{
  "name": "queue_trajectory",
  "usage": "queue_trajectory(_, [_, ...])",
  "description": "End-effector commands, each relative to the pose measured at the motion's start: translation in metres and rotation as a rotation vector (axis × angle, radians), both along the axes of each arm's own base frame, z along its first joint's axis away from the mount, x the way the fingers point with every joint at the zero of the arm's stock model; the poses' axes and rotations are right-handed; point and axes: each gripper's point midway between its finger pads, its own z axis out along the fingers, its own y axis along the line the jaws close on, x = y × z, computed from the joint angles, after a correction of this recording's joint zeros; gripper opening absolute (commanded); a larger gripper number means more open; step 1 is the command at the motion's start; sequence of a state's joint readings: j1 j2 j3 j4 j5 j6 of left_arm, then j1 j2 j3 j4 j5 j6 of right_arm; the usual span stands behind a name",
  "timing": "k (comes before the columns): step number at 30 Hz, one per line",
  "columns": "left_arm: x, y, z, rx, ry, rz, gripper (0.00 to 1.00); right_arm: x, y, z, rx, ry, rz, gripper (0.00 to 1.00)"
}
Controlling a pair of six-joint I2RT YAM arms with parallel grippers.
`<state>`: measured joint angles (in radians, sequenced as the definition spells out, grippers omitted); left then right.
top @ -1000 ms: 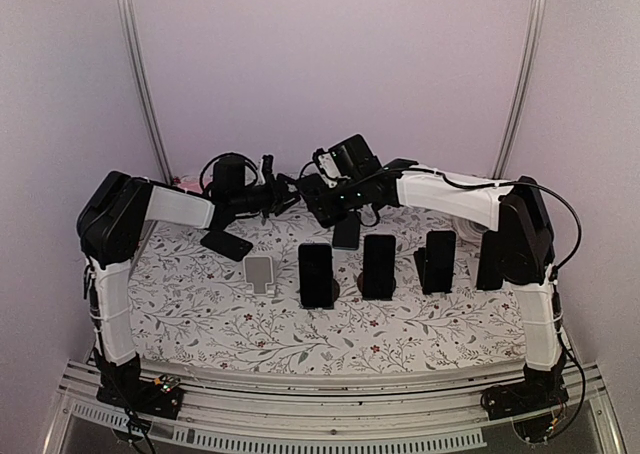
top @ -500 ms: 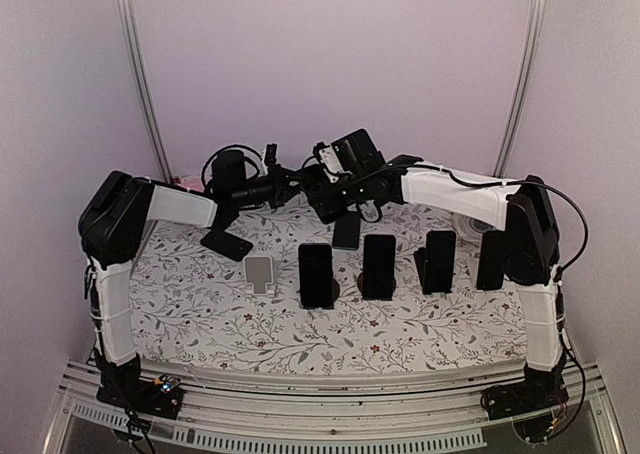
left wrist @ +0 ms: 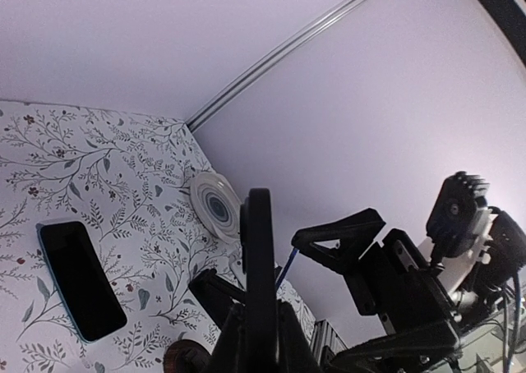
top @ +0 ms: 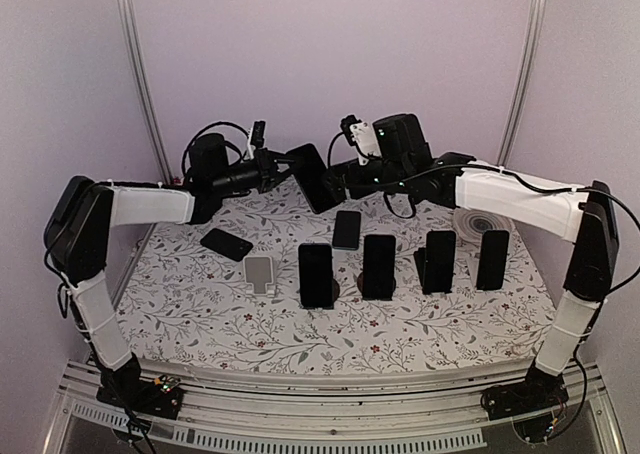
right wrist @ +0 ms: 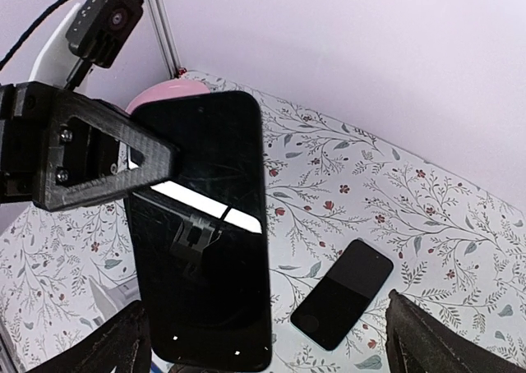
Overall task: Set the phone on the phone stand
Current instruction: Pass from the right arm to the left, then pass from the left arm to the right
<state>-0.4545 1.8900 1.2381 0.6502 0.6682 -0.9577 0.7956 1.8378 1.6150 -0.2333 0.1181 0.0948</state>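
Note:
A black phone [top: 312, 177] hangs in the air above the back of the table, with my left gripper [top: 285, 169] shut on its edge. In the left wrist view the phone [left wrist: 260, 266] shows edge-on, pinched in that gripper [left wrist: 260, 320]. My right gripper [top: 343, 179] faces it from the right, open. In the right wrist view the phone [right wrist: 201, 233] fills the left half, its lower end between my wide-apart right gripper [right wrist: 271, 344] fingers without touching them. An empty white phone stand [top: 259, 272] sits at the left end of the row.
Several black phones [top: 316, 274] stand upright on stands in a row to the right of the white one. Two phones lie flat on the floral cloth [top: 226, 243] [top: 346, 230]. A white round disc [top: 480, 222] lies at the back right.
The left gripper closed on the phone and the right gripper then opened off it. Both arms have risen, carrying the phone higher above the table.

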Motion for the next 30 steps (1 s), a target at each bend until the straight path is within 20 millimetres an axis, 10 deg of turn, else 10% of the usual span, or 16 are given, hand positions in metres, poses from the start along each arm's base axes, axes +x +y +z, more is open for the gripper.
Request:
queue_trajectory(1, [-0.03, 0.009, 0.046, -0.013, -0.14, -0.008, 0.0, -0.023, -0.009, 0.04, 0.147, -0.066, 0.041, 0.99])
queue_trajectory(18, [-0.145, 0.017, 0.069, 0.036, -0.316, -0.069, 0.0, -0.126, -0.049, 0.068, 0.606, 0.01, 0.328, 0.99])
queue_trajectory(30, [-0.185, 0.009, 0.071, 0.005, -0.328, -0.11, 0.0, -0.187, -0.032, 0.024, 0.616, 0.22, 0.578, 0.94])
